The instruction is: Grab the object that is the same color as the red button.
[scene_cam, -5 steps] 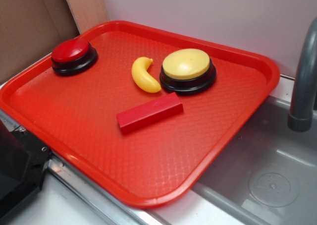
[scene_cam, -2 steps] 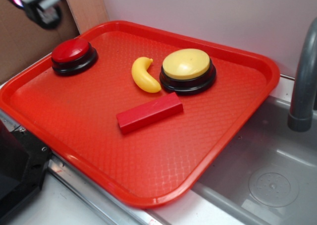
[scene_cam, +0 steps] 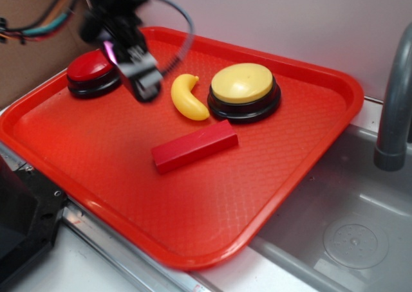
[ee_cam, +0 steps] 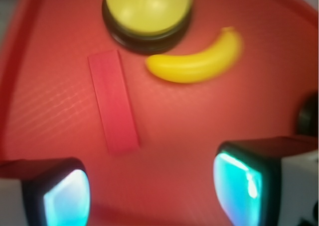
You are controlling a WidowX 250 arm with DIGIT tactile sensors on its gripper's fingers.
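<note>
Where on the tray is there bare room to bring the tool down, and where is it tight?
Bare patches of the red textured plastic tray: the near half, between the flat red rectangular block and the front rim, and the right corner beside the sink. Crowded: the yellow plastic banana, yellow domed button and block nearly touch. The open tool hovers by the red domed button.

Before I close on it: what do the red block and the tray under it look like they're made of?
The red block looks like solid moulded plastic: flat smooth faces, crisp edges, uniform colour with a dull sheen. The tray also looks plastic, semi-glossy, with a fine diamond-textured floor and a smooth raised rim catching highlights. I can't confirm either by sight alone. The gripper is open above the tray.
</note>
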